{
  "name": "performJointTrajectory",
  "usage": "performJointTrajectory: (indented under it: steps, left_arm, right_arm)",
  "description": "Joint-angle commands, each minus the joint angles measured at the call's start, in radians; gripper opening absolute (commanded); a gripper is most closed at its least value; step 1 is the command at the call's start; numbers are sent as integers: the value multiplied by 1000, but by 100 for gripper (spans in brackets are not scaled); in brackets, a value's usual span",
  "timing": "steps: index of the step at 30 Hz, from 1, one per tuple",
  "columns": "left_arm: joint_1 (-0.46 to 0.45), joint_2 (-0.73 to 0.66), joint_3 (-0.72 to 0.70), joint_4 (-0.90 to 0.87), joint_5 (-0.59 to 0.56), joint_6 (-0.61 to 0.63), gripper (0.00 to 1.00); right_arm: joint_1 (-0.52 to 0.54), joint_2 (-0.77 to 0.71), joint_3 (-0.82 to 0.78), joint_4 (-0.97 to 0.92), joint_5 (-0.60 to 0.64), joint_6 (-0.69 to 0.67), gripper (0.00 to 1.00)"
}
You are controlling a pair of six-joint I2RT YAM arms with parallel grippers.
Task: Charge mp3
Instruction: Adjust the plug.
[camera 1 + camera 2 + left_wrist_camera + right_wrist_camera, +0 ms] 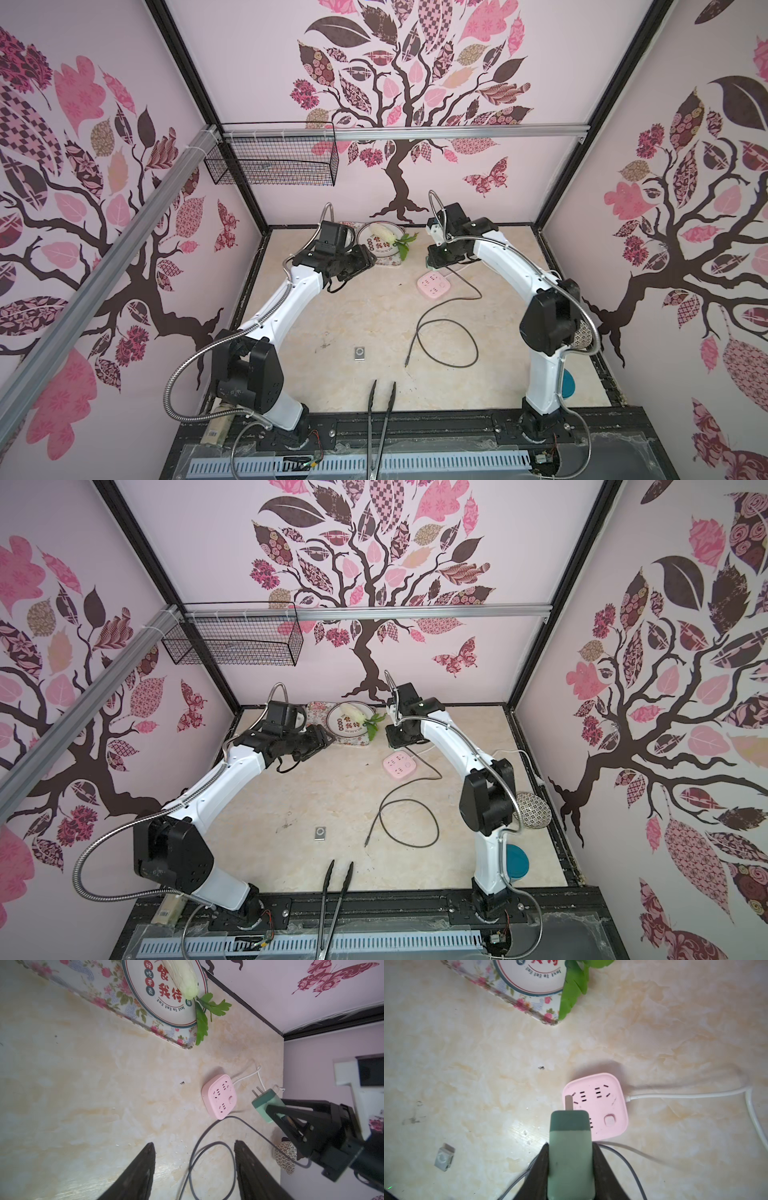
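Both top views look steeply down from high over the arm bases and take in the whole worktop (pixel 332 316). The left wrist view looks out past the left fingers (pixel 137 1174), from farther back, at the pink power strip (pixel 220 1096). The right wrist view sits close above that strip, with the green plug (pixel 571 1147) between the right fingers (pixel 604 1172) filling its foreground. Both wrist views share the strip and a corner of the tray (pixel 527 1006).

metal mp3 (pixel 360 353), matt green plastic plug (pixel 570 1147)
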Motion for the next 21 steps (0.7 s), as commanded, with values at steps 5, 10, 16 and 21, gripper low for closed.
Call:
performJointTrajectory:
  steps: [5, 10, 16, 21]
  left_arm:
    - [61, 48, 29, -74, -26, 217, 62]
    - [69, 98, 44, -96, -41, 241, 62]
    - [68, 123, 59, -111, -60, 251, 61]
    - [62, 145, 59, -74, 57, 246, 58]
  right_arm:
    - [14, 184, 276, -288, 31, -193, 0]
    - [27, 241, 270, -350, 89, -280, 0]
    - [29, 283, 327, -390, 115, -322, 0]
    - [27, 296, 339, -386, 193, -337, 0]
